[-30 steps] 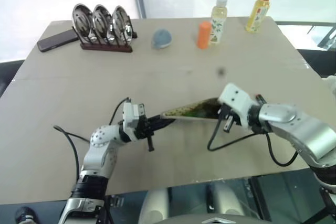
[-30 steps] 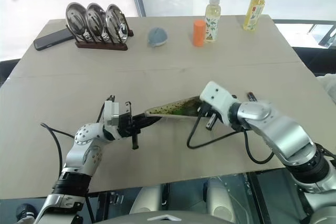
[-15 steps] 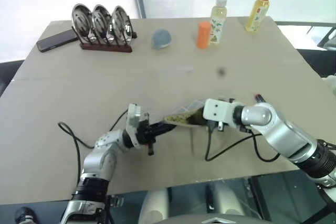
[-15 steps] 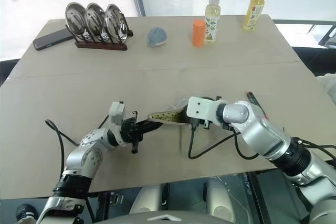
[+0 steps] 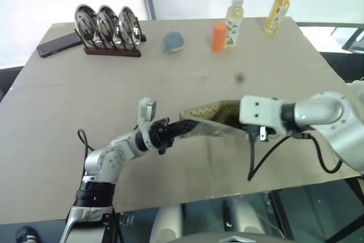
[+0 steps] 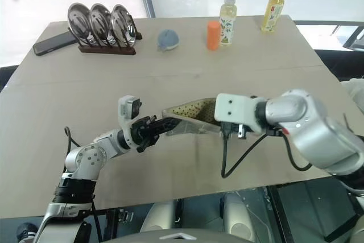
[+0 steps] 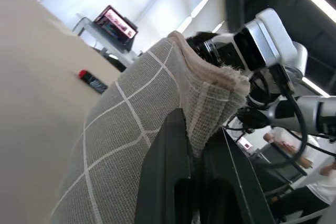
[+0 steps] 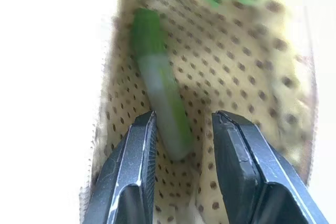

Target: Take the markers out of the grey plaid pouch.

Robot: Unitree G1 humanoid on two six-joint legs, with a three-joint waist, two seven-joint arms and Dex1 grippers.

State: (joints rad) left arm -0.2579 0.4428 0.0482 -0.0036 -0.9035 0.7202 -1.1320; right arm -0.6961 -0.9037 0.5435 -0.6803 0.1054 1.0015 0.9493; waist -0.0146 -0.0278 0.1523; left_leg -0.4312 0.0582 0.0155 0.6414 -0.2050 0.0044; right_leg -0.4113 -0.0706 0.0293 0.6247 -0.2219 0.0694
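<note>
Above the table (image 5: 68,112), the grey plaid pouch (image 6: 190,119) is pinched at one corner by the fully closed left gripper (image 6: 152,130). Inside, a green marker (image 8: 160,90) is flanked by the right gripper (image 8: 184,145), parted, nothing grasped.

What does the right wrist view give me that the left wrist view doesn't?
Right wrist view only: the green marker lying on the dotted yellowish lining, with the right hand open around its near end, not closed on it. Left wrist view only: the left hand shut on the pouch's outer edge, and a small dark object on the table. Both: the grey plaid pouch.
</note>
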